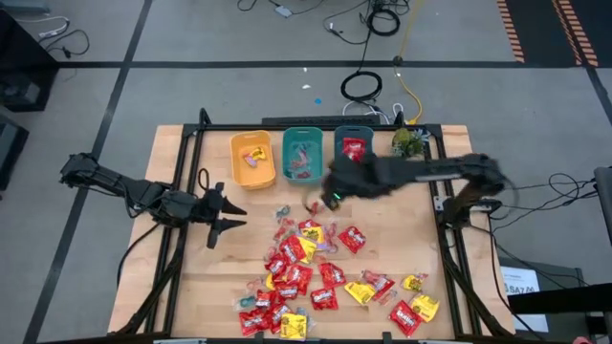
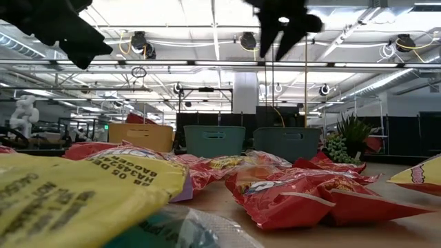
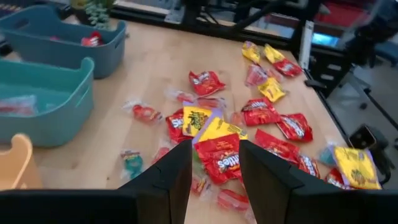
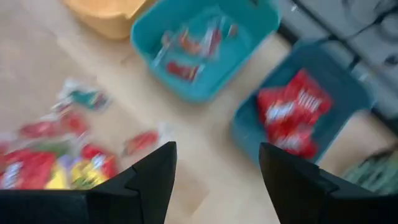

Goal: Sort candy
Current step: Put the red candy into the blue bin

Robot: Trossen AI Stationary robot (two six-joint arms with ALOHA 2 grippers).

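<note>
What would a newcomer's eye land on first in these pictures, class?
First, the candy: a bright heap of red and yellow packets spread over the near half of the table. Next, three bins at the far edge: a yellow bin, a teal bin and a darker bin holding red packets. The right gripper hangs open in front of the bins.

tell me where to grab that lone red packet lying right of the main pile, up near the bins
Take the red packet across its narrow width at the middle, coming straight down from above. It lies flat on the table with bare wood around it, so fingers can probably straddle it without catching neighbouring candy.
</note>
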